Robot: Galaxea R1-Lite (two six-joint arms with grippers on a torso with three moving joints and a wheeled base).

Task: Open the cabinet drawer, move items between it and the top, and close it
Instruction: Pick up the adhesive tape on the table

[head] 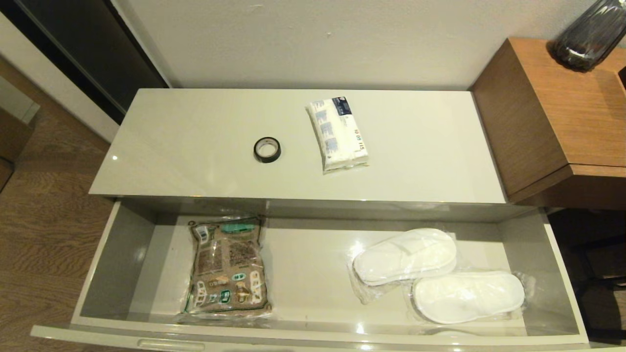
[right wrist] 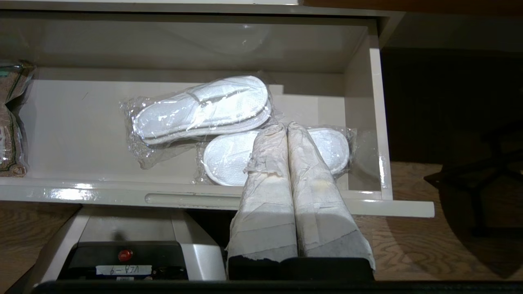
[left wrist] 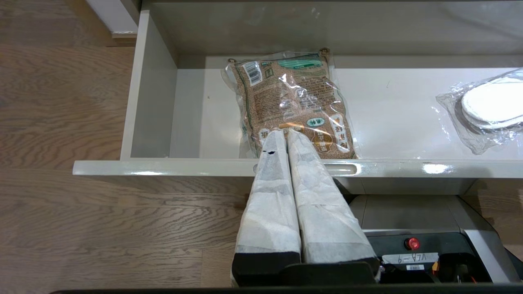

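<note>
Slippers (right wrist: 196, 110) under closed right end effector (right wrist: 287, 127).

One drawer (head: 122, 254), pulled out, with two handle slots (head: 171, 344) showing along its front: one in each wrist view. One cabinet top (head: 195, 137).

On the top: one black tape roll (head: 267, 149) and one tissue pack (head: 337, 133), two things in all.

In the drawer: one brown pouch (head: 227, 266) and two white slippers, each in its own clear wrap, one nearer the back (head: 405, 255) and one nearer the front (head: 467, 296). That makes three things inside.

One wooden side table (head: 547, 122), with one dark glass vase (head: 589, 34) on it.

Two end effectors: left (left wrist: 286, 131) and right (right wrist: 284, 126), each with two wrapped fingers pressed together.
</note>
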